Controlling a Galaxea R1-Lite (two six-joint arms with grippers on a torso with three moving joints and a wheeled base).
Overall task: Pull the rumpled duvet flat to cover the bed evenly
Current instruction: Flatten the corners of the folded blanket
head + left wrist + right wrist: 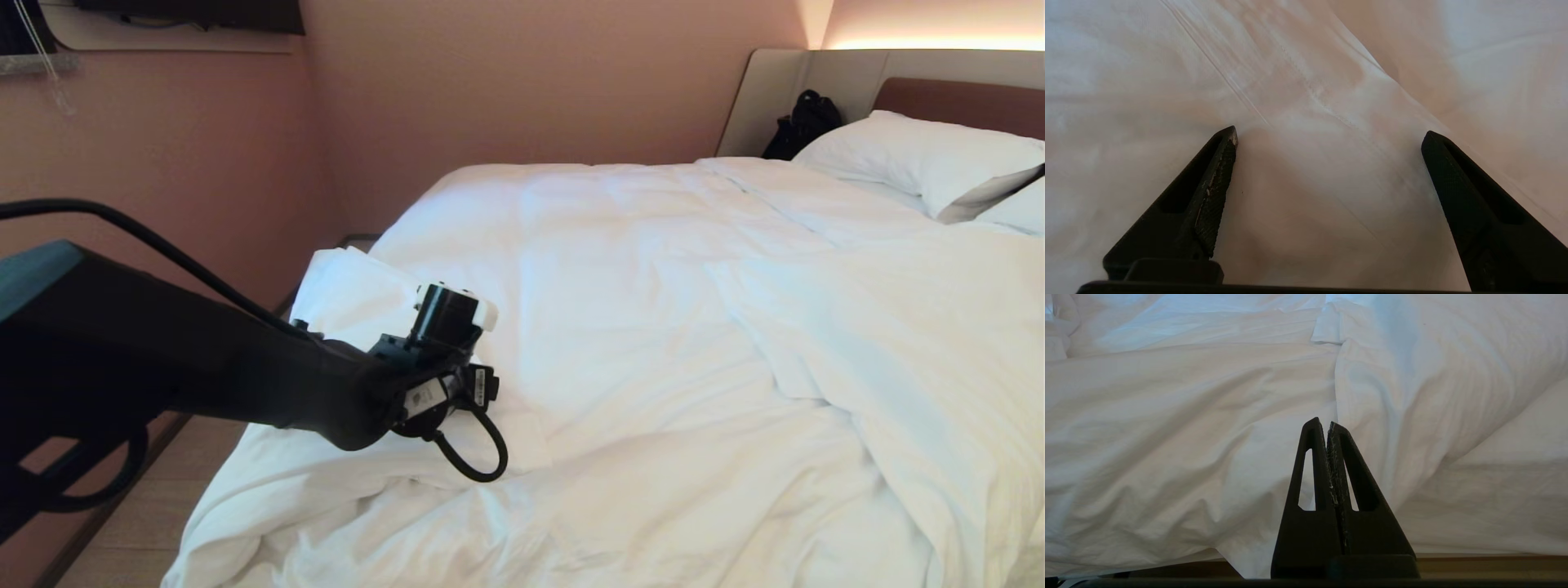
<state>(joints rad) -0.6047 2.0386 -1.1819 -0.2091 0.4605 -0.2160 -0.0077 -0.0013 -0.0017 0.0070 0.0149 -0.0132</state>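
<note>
Head view: left gripper [1329, 132], fingers spread wide and empty, sits lower left of frame over the duvet [653, 327], which fills centre and right. Right gripper [1327, 424] is pressed together.

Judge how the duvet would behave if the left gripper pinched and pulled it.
The duvet looks soft and floppy: deep folds suggest it drapes, not slides stiffly. Its puffy bulk likely drags, so only nearby cloth follows. The left gripper, open above it, may grab only the thin cover.

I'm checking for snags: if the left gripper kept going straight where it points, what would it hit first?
Most likely the duvet. The left gripper is open with nothing between its fingers, and white fabric fills the view ahead. How near it is stays unclear.
</note>
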